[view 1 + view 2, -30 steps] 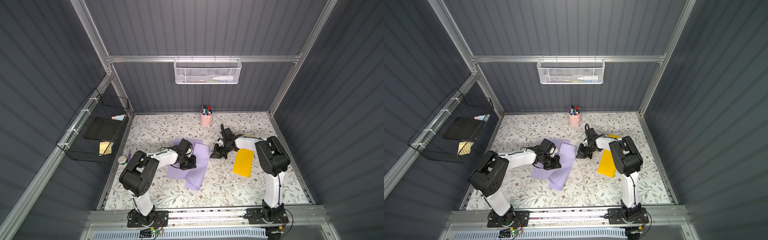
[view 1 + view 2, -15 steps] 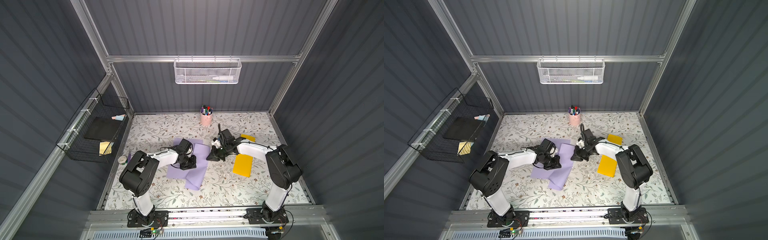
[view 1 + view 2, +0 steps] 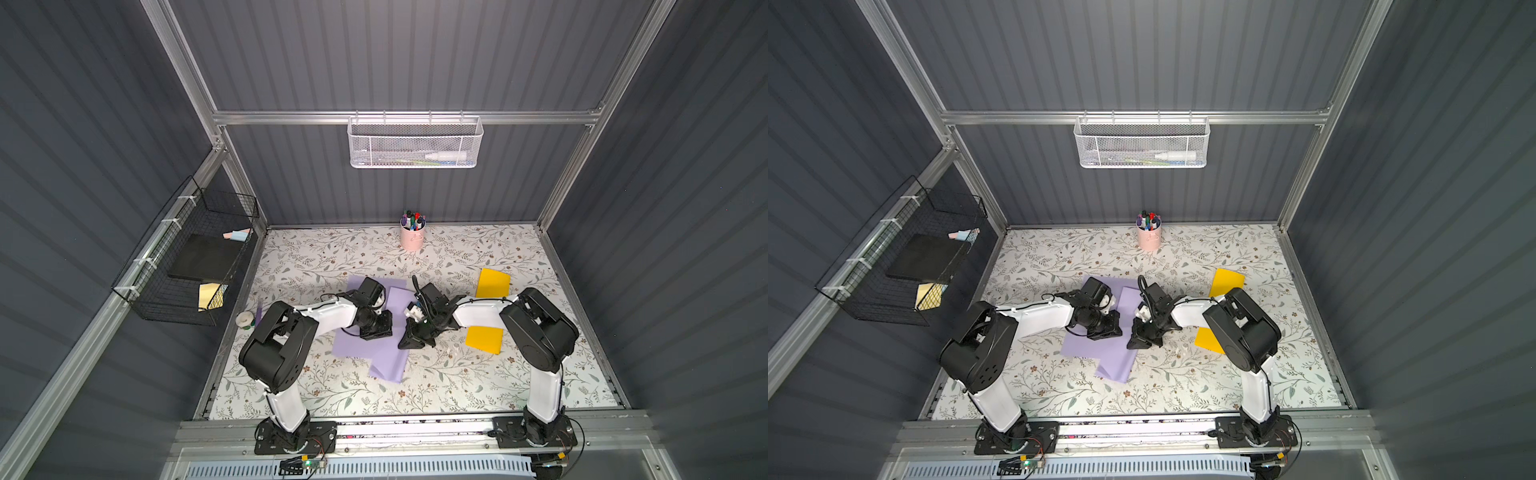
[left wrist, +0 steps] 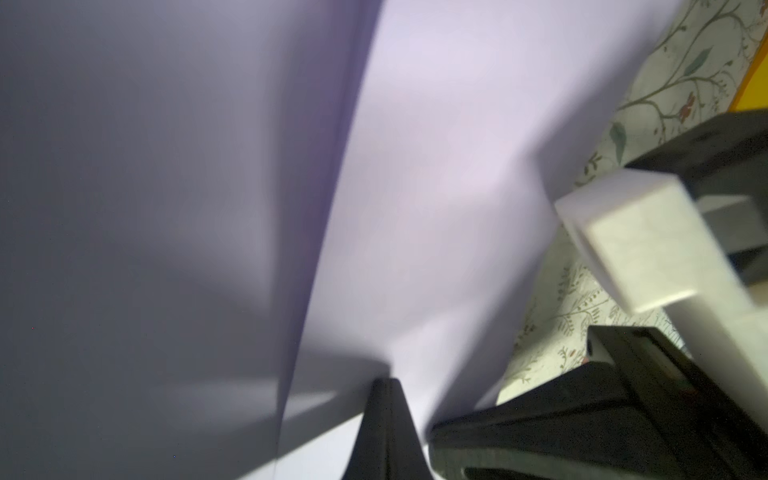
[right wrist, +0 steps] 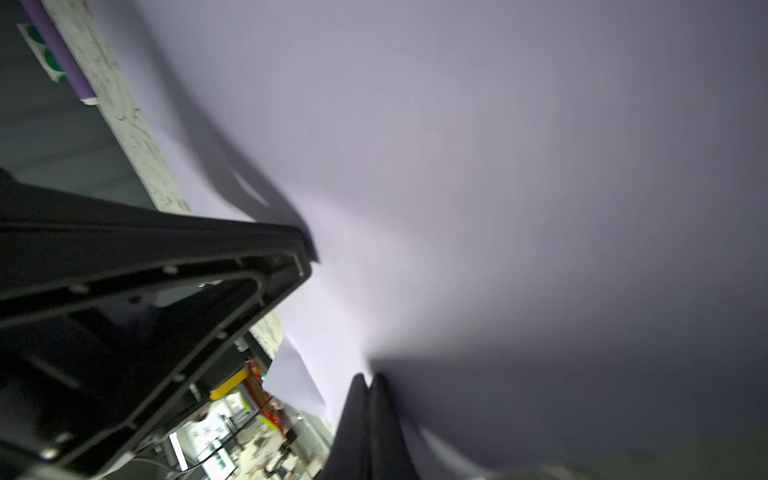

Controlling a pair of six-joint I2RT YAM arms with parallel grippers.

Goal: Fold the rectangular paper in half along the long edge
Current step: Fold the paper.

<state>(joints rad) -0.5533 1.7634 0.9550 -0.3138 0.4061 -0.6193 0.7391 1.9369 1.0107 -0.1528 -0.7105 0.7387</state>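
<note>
Eyes on the right gripper [image 3: 409, 338] first: pinched narrow, tips down at the 3 o'clock edge of the lavender paper [image 3: 353, 347], with no telling from the right wrist view about paper caught between those fingers [image 5: 368, 415]. Big move there: swept in from off the sheet's 2 o'clock corner a second ago, forearm swung clear, uncovering the far end of a yellow sheet [image 3: 493, 282] out toward 2. Over to the left gripper [image 3: 378, 328]: squeezed shut too, planted mid-sheet exactly as a second ago, pinning rather than lifting by the look of it. Reads as a fold already laid over but crooked, with the flap [image 3: 388, 365] poking out past the 6 o'clock edge, so likely squaring up or creasing next, not done yet. Outward now: paper sitting just 9 o'clock of centre on the floral table cover [image 3: 457, 390], that yellow sheet [image 3: 484, 338] at 3, pink pen cup [image 3: 411, 239] at 12 by the back wall, tape roll [image 3: 245, 320] at 9. Further out: grey ribbed walls all round, a white mesh basket [image 3: 415, 143] hung on the back rail, a black wire basket [image 3: 187, 257] on the 9 o'clock wall.
</note>
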